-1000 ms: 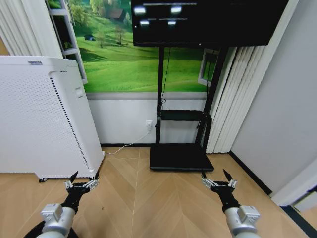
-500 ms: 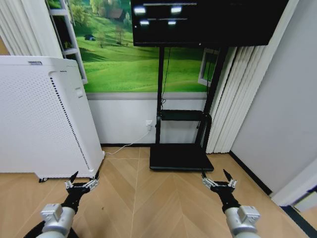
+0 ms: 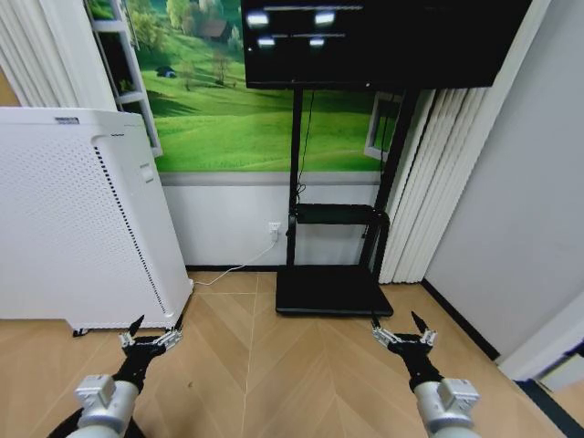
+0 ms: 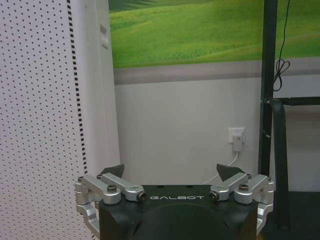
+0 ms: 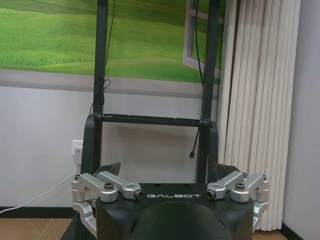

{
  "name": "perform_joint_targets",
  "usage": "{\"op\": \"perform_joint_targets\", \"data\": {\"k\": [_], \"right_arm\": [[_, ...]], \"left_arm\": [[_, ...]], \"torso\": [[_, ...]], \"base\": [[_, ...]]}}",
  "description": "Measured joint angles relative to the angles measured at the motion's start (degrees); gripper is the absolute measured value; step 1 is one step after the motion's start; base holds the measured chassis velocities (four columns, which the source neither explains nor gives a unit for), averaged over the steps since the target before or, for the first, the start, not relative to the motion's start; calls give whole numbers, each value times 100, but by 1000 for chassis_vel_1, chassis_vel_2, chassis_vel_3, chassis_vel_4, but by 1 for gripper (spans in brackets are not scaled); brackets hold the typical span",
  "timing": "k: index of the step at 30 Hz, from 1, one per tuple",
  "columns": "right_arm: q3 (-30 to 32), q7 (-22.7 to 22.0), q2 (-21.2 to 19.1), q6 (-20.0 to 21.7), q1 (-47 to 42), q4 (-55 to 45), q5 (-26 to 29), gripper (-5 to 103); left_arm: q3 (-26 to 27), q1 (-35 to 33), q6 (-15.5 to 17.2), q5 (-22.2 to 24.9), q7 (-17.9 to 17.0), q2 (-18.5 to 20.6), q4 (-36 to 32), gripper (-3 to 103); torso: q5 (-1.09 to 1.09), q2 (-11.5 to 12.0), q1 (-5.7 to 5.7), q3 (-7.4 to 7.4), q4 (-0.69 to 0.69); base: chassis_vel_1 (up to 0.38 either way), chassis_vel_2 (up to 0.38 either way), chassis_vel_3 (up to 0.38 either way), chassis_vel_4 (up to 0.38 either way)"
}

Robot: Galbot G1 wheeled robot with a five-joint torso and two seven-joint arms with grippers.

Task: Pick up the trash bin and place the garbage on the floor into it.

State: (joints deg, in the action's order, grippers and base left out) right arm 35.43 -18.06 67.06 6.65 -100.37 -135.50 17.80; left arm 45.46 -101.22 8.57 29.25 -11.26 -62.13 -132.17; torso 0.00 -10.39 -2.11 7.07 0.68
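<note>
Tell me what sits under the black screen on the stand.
Under the screen, two black posts run down to a shelf bar and a flat black base plate on the wood floor. A wall socket and white cable show beside it. The wall behind the screen is covered.

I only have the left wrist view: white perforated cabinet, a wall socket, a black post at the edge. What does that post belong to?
Observer: It belongs to a stand carrying a dark screen, with a flat black base on the wood floor.
Operator: And where is the right gripper?
Observer: The right gripper is open and empty, held level well above the floor, back from that base. White vertical blinds hang beyond it.
</note>
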Motion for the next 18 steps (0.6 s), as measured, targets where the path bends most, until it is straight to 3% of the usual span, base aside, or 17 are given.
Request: {"op": "perform_joint_targets", "data": {"k": [18], "right_arm": [[0, 0, 0, 1, 0, 1, 0, 100]], "left_arm": [[0, 0, -5, 0, 0, 0, 1, 100]], "torso": [[0, -432, -114, 316, 0]], "base": [[0, 0, 0, 0]]}}
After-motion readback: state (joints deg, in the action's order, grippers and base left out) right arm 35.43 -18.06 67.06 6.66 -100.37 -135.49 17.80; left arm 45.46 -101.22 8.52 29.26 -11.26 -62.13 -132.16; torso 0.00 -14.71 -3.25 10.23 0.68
